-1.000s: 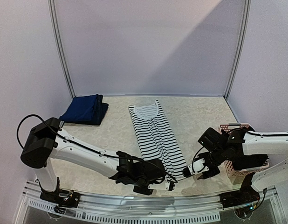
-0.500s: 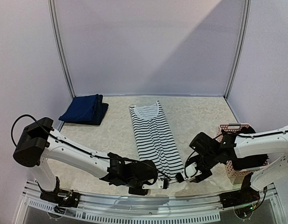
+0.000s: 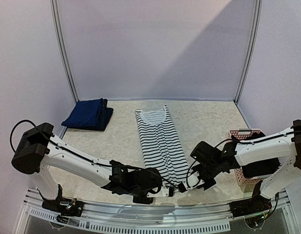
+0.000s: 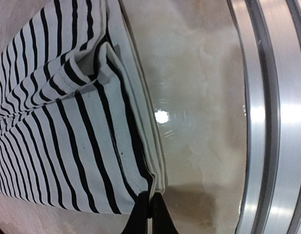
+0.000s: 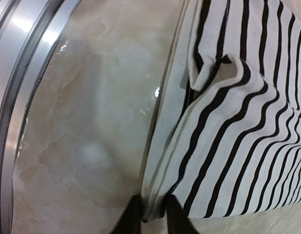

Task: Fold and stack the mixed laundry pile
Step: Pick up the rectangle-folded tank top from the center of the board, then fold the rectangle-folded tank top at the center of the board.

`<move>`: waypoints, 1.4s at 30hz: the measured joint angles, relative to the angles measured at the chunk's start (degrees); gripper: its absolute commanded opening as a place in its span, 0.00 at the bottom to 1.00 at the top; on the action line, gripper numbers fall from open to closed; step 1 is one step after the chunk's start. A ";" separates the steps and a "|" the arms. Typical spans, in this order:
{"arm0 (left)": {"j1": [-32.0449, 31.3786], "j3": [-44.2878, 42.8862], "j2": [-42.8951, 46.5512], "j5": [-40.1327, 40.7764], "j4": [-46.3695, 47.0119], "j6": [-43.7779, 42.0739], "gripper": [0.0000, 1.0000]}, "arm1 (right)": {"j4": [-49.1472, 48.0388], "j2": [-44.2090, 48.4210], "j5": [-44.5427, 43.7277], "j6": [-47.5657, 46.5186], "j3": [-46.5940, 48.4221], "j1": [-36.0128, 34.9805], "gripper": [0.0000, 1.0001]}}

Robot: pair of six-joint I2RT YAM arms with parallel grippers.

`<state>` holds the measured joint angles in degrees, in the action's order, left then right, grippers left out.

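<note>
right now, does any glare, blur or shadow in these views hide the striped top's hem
Left wrist: sharp, one small glare spot on the table beside the striped top, bright bands on the metal rail. Right wrist: sharp, a faint sheen on the table by the hem. Top external: even light, a diagonal shadow on the back wall; none covers the hem.

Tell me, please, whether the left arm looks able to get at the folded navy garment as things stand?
Probably not: its fingers are shut on the near hem of the striped tank top, so it would need to let go first. Otherwise nothing on the table lies between it and the navy garment.
</note>
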<state>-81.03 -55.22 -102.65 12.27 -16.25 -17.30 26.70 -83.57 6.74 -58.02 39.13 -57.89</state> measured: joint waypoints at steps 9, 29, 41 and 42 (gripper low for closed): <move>-0.02 0.44 3.63 0.92 -1.73 1.53 0.00 | 3.87 0.11 -0.26 1.70 2.97 -0.17 0.00; 4.20 -1.88 8.68 18.34 -6.49 8.33 0.00 | 1.14 7.67 -7.91 10.78 8.26 5.01 0.00; 16.90 -7.02 2.51 24.35 -0.94 8.44 0.00 | -10.62 -4.07 -10.69 11.52 14.58 12.31 0.00; 18.01 -7.52 2.10 24.33 -0.37 8.33 0.00 | -11.47 -5.81 -10.54 11.52 15.93 13.38 0.00</move>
<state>-63.02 -62.74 -100.55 36.60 -16.62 -8.97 15.22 -89.38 -3.79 -46.50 55.07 -44.51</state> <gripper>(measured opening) 0.020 0.018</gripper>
